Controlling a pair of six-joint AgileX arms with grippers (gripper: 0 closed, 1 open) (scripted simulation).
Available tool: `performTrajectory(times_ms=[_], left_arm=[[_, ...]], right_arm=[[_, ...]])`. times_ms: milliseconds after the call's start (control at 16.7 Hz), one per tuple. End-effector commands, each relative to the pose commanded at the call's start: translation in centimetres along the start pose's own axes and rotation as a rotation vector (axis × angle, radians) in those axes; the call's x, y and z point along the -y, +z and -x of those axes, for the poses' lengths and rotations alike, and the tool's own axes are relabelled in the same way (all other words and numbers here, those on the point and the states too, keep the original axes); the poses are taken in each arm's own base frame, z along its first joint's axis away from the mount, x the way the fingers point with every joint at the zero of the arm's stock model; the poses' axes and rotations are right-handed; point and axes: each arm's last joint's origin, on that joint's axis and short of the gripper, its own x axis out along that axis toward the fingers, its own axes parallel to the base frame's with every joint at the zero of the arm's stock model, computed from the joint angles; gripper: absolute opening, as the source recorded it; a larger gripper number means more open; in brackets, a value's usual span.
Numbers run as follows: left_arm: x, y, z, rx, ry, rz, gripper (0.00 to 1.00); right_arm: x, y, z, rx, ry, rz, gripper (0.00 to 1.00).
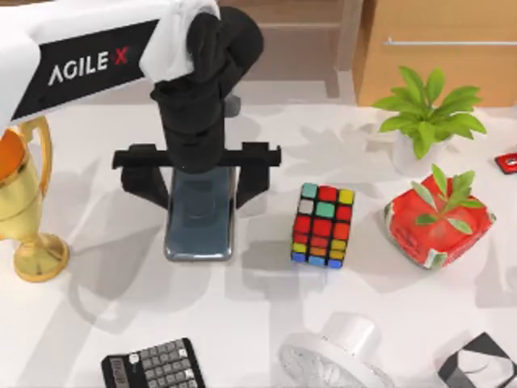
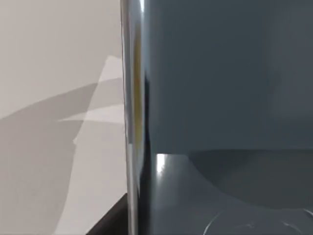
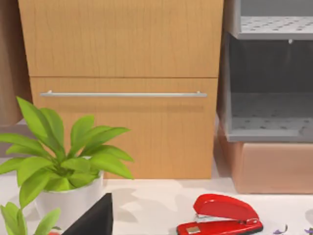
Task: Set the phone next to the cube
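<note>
Phone, the thin dark blue-grey glossy slab (image 1: 199,217), sits centre-left between your left gripper's (image 1: 198,179) fingers, closed on it; lift straight up, clear of the multicoloured puzzle cube (image 1: 323,225).

Scene is evenly and brightly lit in the top view. Soft grey shadows are cast on the white table (image 1: 242,323) down and left of the left arm (image 1: 73,65) and around the cube (image 1: 323,225). Faint leaf shadows are seen beside the plant (image 1: 424,113) at upper right. In the left wrist view a bright vertical glare streak with a yellowish reflection is carried along the phone (image 2: 225,98) edge; a broad shadow crosses the frame's left half. All views look slightly soft.
</note>
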Motion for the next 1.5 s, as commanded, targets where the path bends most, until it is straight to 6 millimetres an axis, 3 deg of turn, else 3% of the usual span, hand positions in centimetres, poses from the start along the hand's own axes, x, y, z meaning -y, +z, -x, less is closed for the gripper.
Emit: performTrajectory(times_ms=[960,1500], left_arm=[[0.1,-1.0,3.4,0.098,0.016,-0.084,0.00],[0.6,-0.8,4.4,0.153,-0.014,-0.101,0.00]], right_arm=[[0.0,0.0,0.0,0.000,0.000,0.000,1.00],[0.0,0.0,0.0,0.000,0.000,0.000,1.00]])
